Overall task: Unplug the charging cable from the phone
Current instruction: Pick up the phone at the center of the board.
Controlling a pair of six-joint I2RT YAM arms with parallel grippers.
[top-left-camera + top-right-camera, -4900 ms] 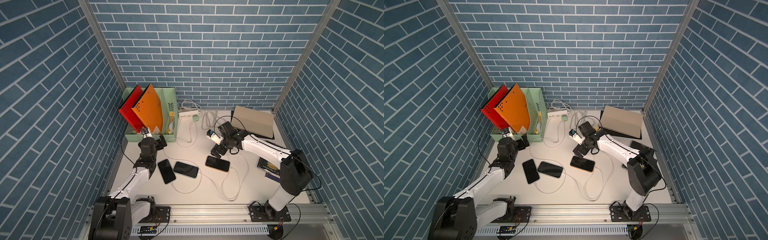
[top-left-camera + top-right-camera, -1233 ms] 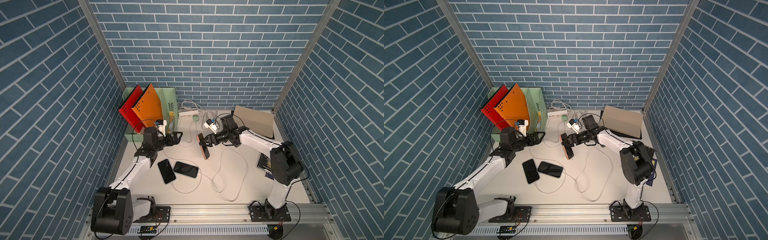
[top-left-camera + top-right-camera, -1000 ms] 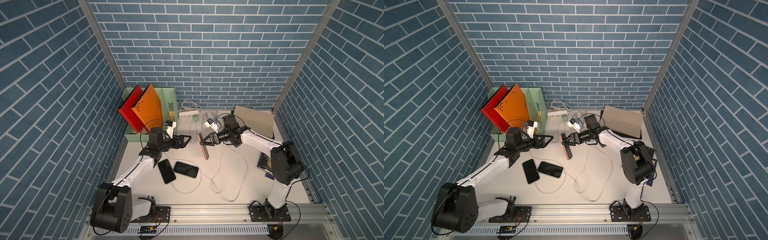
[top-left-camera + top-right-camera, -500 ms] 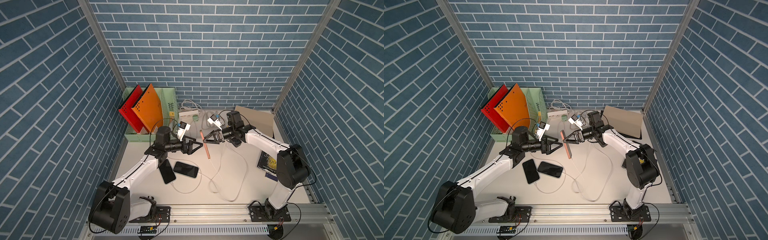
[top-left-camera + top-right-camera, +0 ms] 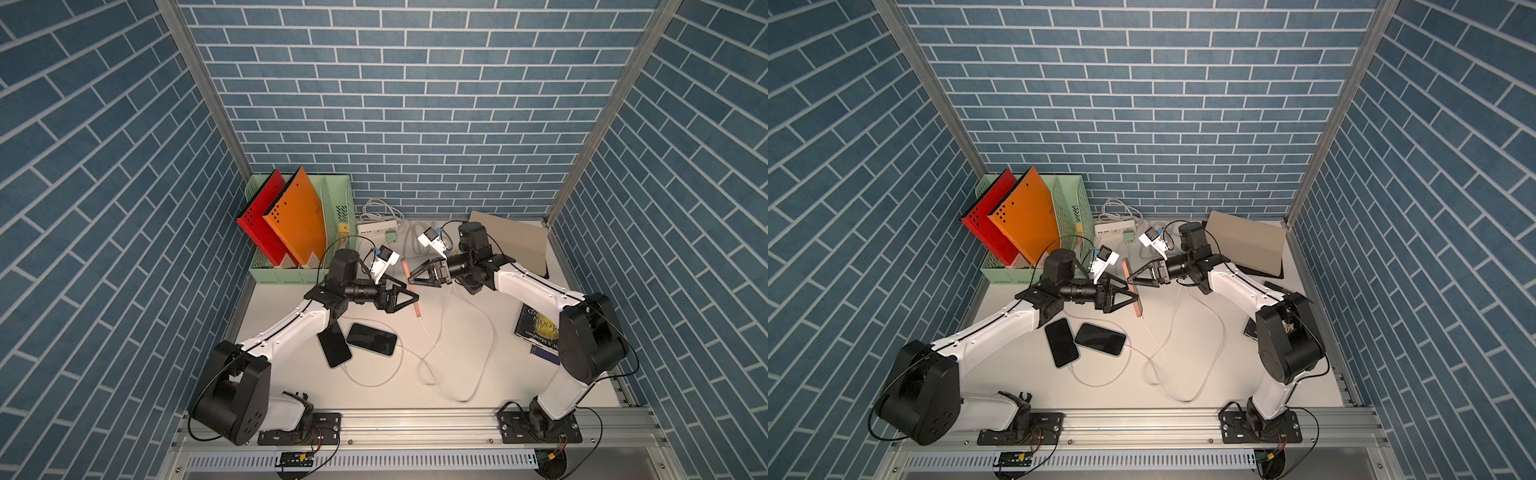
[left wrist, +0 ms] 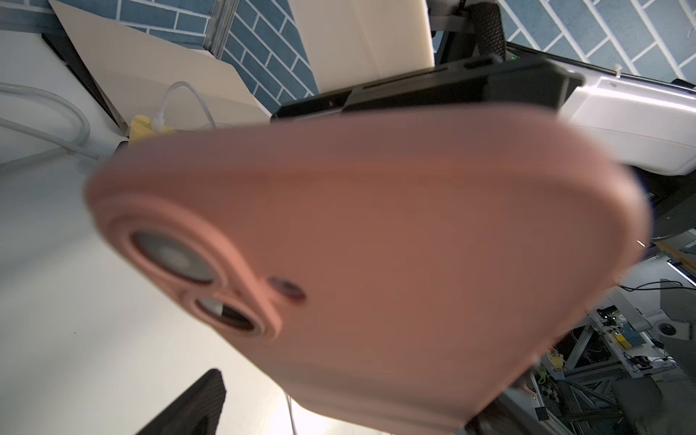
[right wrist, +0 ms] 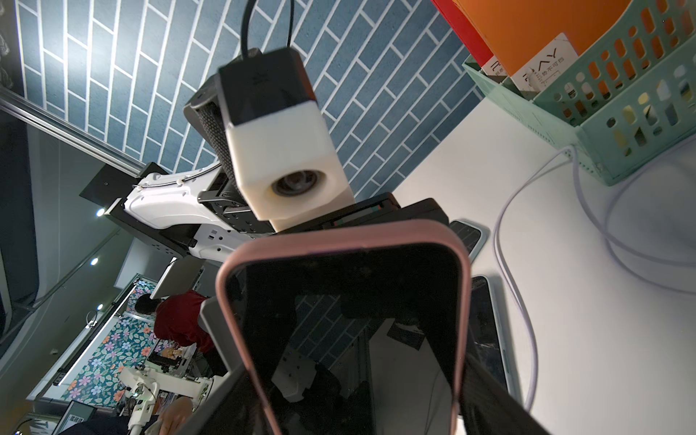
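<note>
A phone (image 5: 411, 286) in a pink case hangs in the air over the middle of the table, edge-on in both top views (image 5: 1133, 286). My right gripper (image 5: 412, 282) is shut on it across its width; in the right wrist view the dark screen (image 7: 350, 320) sits between the fingers of my right gripper (image 7: 350, 395). The white charging cable (image 5: 432, 345) runs from the phone's lower end down to the table. My left gripper (image 5: 415, 296) is open, its tips right at the phone's pink back (image 6: 376, 244), one finger (image 6: 188, 406) showing beside it.
Two dark phones (image 5: 334, 347) (image 5: 371, 338) lie on the table under the left arm, both with a cable. A green file rack (image 5: 299, 224) with a red and an orange folder stands back left. Also present are a power strip (image 5: 376, 227), a beige board (image 5: 509, 241) and a book (image 5: 536, 328).
My left arm has swung right until its open gripper reaches the phone. The right gripper has gripped the phone, lifted it from the table to well above it and turned it edge-on, still gripping it.
</note>
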